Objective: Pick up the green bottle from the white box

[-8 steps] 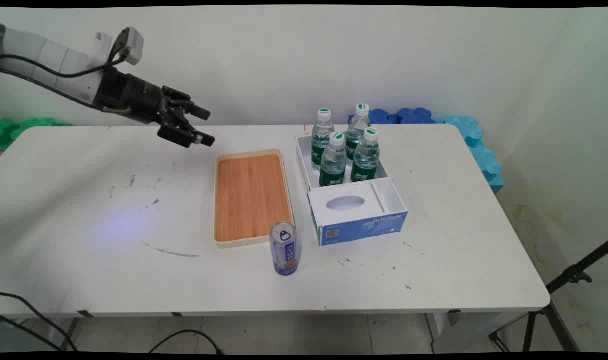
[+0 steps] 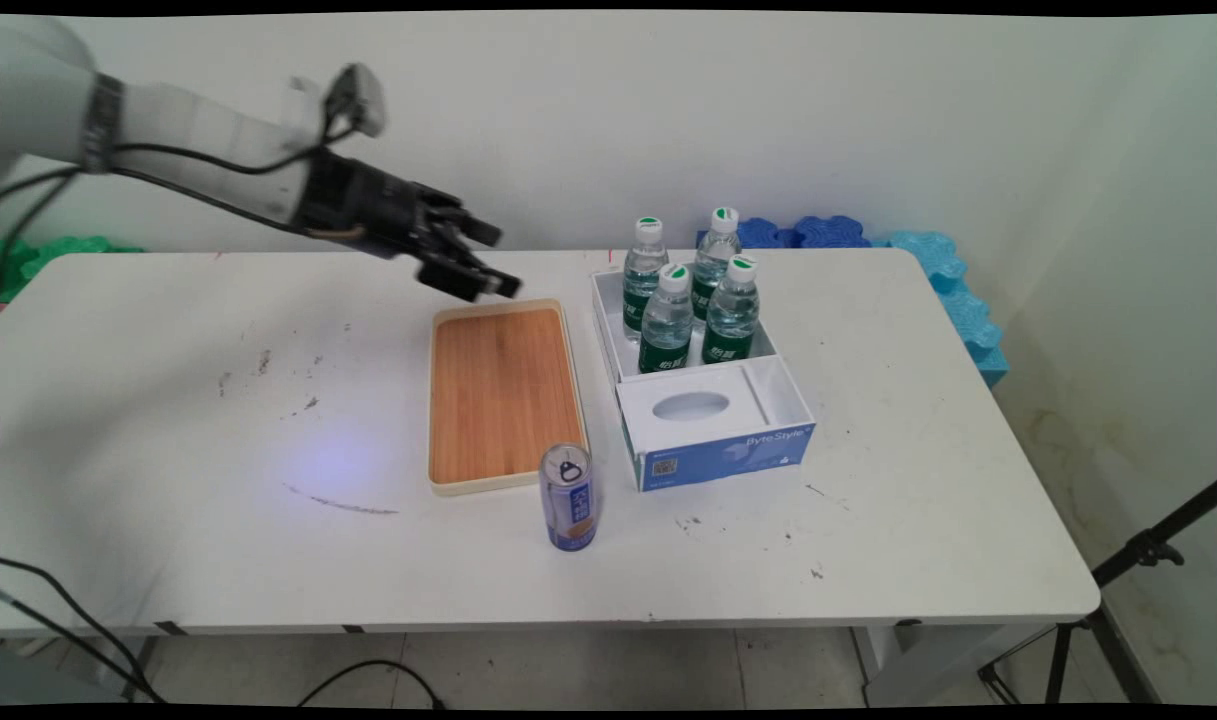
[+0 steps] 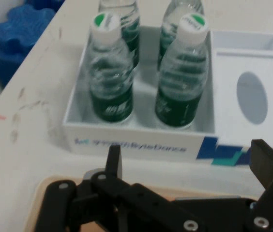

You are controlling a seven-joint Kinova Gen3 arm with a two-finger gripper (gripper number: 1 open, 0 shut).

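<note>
Jaws spread wide and empty, my gripper [image 2: 488, 262] hangs over the wooden tray's [image 2: 505, 395] far end, facing four water bottles [image 3: 108, 79] in the white box [image 2: 768, 385] toward the table's [image 2: 918, 480] far edge. I judge low reaches could topple bottles.
</note>
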